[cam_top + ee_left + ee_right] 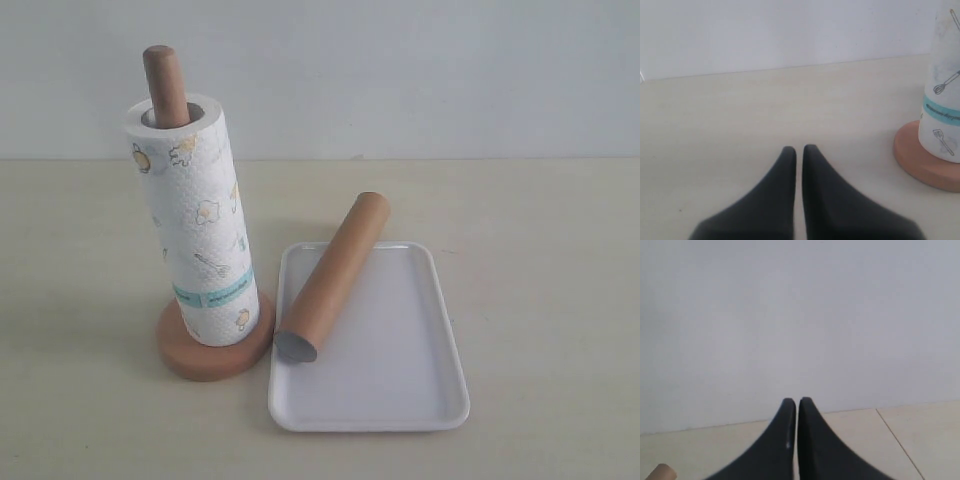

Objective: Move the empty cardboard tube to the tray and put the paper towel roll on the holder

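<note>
The left gripper (799,149) is clenched: its two dark fingers stand side by side with only a thin slit between them, and nothing is in that slit. It hangs low over the bare table (740,125). The roll (942,75) stands ahead of its tips and off to one side, well apart from them. Only the lower part of the roll shows there, with the teal band and the rim of the holder (920,162) base under it.

The right gripper (797,401) is clenched in the same way and empty, its tips pointing at the pale wall. One brown end of the tube (662,472) shows far below and off to one side, well away from its fingers.

The exterior view shows neither gripper. There the roll sits upright on the holder, the rod's rounded top standing out above its core. The tube lies slantwise on the tray (400,350). Its far end reaches past the far rim, and its grey open end is at the rim just beside the holder's base.
</note>
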